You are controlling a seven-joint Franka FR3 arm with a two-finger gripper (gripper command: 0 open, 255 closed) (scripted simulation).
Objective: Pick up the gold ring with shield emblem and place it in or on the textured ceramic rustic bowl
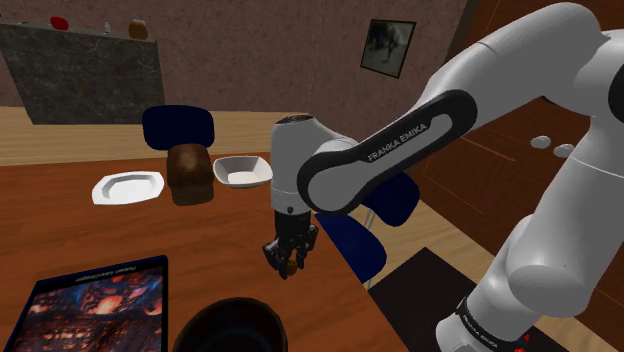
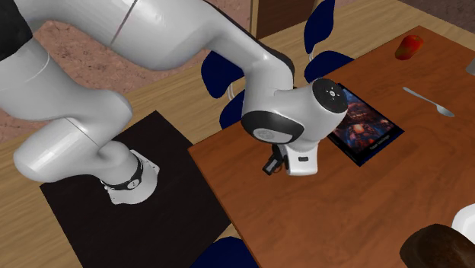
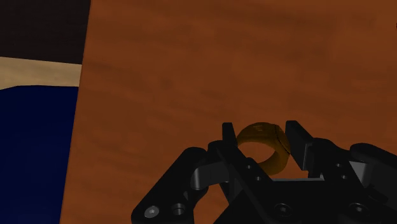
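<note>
On inspection, the tool (image 1: pixel 289 256) was clamped on the gold ring (image 3: pixel 263 150), poised over the surface (image 1: pixel 230 230) near its edge by the stand. Advisable: a firm grip, a level rise before traversing, no jolts. The arm (image 1: pixel 400 140) read "FRANKA EMIKA"; the book (image 1: pixel 95 305) cover's lettering was illegible.

wrist view: ring (image 3: pixel 264 145) lower arc hidden behind gripper (image 3: pixel 262 135) body; emblem not legible. second exterior view: arm (image 2: pixel 293 122) covers the fingertips; loaf (image 2: pixel 440 247) cut by the bottom-right corner. shoulder view: book (image 1: pixel 95 305) cut by the bottom edge; ring detail too small to resolve.
</note>
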